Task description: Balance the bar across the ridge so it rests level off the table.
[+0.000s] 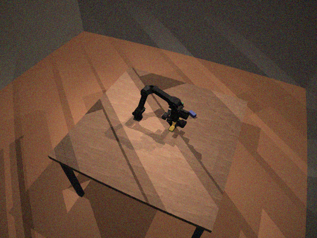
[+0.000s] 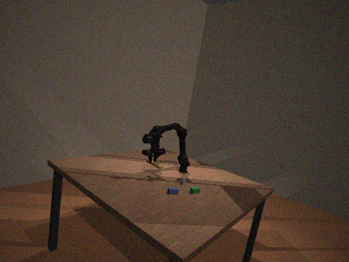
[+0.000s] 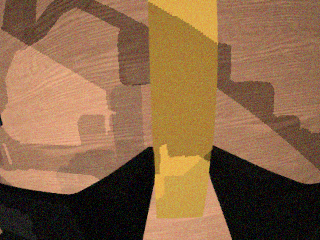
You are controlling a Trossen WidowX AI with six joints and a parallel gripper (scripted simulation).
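The yellow bar (image 1: 171,128) (image 2: 158,165) (image 3: 183,100) is between the fingers of my gripper (image 1: 175,123) (image 2: 152,161) (image 3: 180,152), which is shut on it near one end. Most of the bar reaches beyond the fingers toward the top of the wrist view. The bar appears to be a little above the table; its exact height is hard to tell. The small grey ridge (image 2: 183,182) stands on the table in the exterior view, apart from the bar and in front of the arm's base. The arm mostly hides the ridge in the top view.
A blue block (image 1: 192,113) (image 2: 173,191) and a green block (image 2: 194,190) lie near the ridge, on its side away from the arm's base. The arm nearly hides the green block in the top view. Strong shadows and light bands cross the table (image 1: 102,153) (image 2: 183,214).
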